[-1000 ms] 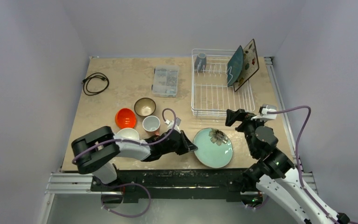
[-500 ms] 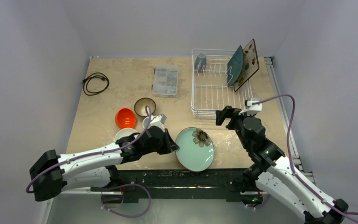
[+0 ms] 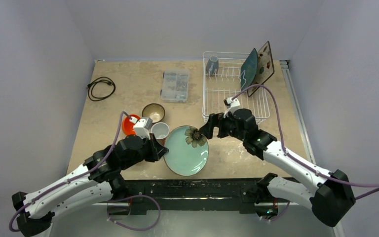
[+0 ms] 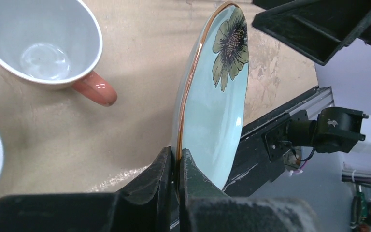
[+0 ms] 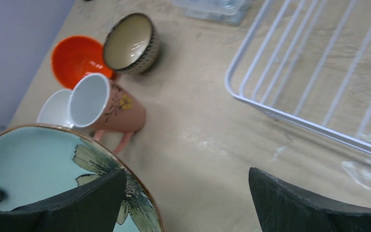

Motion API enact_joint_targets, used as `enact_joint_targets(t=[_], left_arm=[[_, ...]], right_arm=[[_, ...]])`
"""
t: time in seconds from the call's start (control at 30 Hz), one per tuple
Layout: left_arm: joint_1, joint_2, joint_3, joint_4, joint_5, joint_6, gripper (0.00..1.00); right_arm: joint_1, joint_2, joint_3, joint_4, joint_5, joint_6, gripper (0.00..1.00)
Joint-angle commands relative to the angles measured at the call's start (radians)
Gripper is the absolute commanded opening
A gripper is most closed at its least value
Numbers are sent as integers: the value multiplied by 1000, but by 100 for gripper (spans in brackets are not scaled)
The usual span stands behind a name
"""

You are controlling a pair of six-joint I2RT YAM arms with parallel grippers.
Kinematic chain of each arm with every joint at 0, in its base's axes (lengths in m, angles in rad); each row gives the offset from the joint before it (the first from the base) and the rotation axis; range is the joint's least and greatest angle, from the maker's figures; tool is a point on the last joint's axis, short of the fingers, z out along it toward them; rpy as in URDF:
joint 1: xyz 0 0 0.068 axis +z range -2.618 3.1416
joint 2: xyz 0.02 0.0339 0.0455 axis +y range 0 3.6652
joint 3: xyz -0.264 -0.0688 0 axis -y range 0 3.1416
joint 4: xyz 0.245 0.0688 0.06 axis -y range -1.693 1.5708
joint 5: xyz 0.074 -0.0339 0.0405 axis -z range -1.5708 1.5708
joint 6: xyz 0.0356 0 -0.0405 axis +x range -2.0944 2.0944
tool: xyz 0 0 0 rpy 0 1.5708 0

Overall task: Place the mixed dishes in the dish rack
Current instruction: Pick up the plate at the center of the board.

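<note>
The round pale green plate (image 4: 217, 111) loses its lower rim between the left fingers (image 4: 154, 181), and the right wrist view cuts it off at the corner. The left arm stretches low over the worktop (image 3: 128, 89), its fingers pinched tight on that rim. The right arm reaches in from the opposite side, right fingers (image 5: 94, 195) spread wide at the plate's flower end; whether they touch it, I cannot tell. The dish rack (image 5: 270, 113) sits ahead and right of them, and the salmon-pink mug (image 5: 108, 108) ahead and left.
</note>
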Motion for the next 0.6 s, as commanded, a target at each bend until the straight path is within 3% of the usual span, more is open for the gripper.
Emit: enact_joint_targets(t=[0.0,0.3,0.5,0.57], left_arm=[[5,-51,124,30,-3,121,0],[6,-68,149,35,57,156,0],[15,-34,194,17,76,203,0],[21,-23,205,14,86,218,0]], right_arm=[[1,88,72,177,-373,6,99],[-1,235,95,235,-788,-51,97],[0,317,68,321,-975,-46,70],[0,333,56,361,-1018,-35,56]])
